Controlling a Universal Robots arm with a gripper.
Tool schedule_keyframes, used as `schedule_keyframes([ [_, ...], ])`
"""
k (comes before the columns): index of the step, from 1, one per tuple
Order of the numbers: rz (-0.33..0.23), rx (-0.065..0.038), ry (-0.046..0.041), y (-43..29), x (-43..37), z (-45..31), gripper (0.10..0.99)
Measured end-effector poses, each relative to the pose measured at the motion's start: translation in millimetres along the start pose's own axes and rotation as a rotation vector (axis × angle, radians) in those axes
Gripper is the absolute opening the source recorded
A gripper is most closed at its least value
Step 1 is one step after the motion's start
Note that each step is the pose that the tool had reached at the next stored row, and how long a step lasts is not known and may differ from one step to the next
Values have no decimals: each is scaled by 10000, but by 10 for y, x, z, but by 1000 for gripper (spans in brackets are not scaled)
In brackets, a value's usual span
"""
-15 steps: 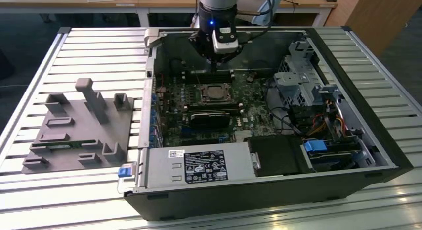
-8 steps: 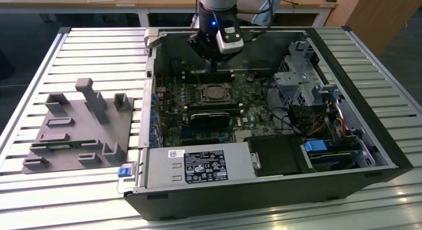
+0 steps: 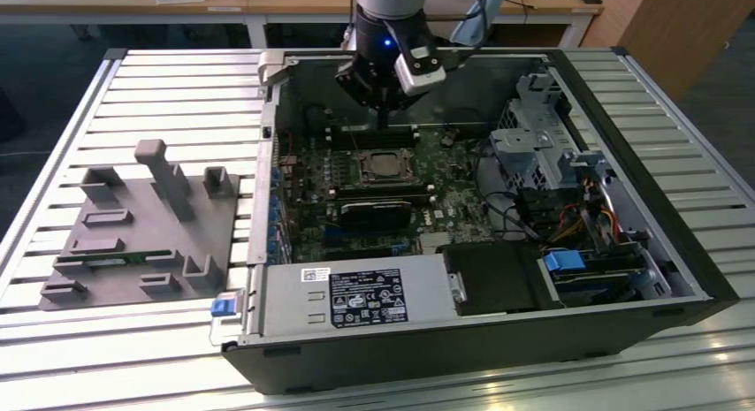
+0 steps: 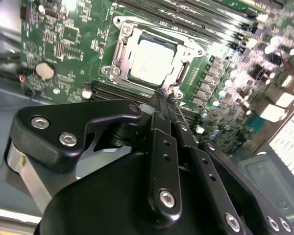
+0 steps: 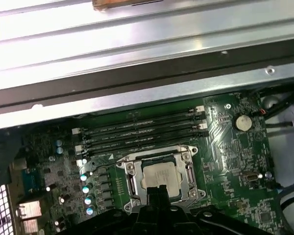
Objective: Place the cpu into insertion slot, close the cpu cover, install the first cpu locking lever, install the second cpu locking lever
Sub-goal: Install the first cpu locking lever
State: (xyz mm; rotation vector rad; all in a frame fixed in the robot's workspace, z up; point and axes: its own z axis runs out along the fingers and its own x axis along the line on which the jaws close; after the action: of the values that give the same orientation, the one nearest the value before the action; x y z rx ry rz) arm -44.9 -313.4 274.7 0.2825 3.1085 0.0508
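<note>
In the second wrist view the fingers (image 4: 162,132) are drawn together with nothing visible between them, their tips just beside the socket's edge. Beyond them the cpu (image 4: 151,59) lies in the insertion slot (image 3: 380,166), with the cpu cover (image 4: 119,51) down around it. Farther off, memory sticks (image 5: 142,134) lie on the board inside the open computer case (image 3: 472,349), which sits on the slatted tabletop (image 3: 177,84).

From here I see the computer case (image 3: 472,340) lying open on the bench (image 3: 177,84), with a fixture block (image 3: 141,225) beside it on the exterior view's left. Inside, the cpu (image 4: 149,58) sits in the motherboard (image 4: 63,29), the cpu cover (image 4: 118,54) lies down around it, and the memory sticks (image 5: 142,134) are just beside. The gripper (image 4: 164,96) hangs over the cover's edge.
</note>
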Motion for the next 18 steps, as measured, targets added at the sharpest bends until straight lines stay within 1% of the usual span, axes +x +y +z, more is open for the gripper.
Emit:
schedule_keyframes([
  [14, -2535, -43, 87, 0, 0, 14, 106],
  [15, -2636, -44, 90, -1, 2, 14, 106],
  [18, -2646, -41, 83, -7, 40, 15, 106],
])
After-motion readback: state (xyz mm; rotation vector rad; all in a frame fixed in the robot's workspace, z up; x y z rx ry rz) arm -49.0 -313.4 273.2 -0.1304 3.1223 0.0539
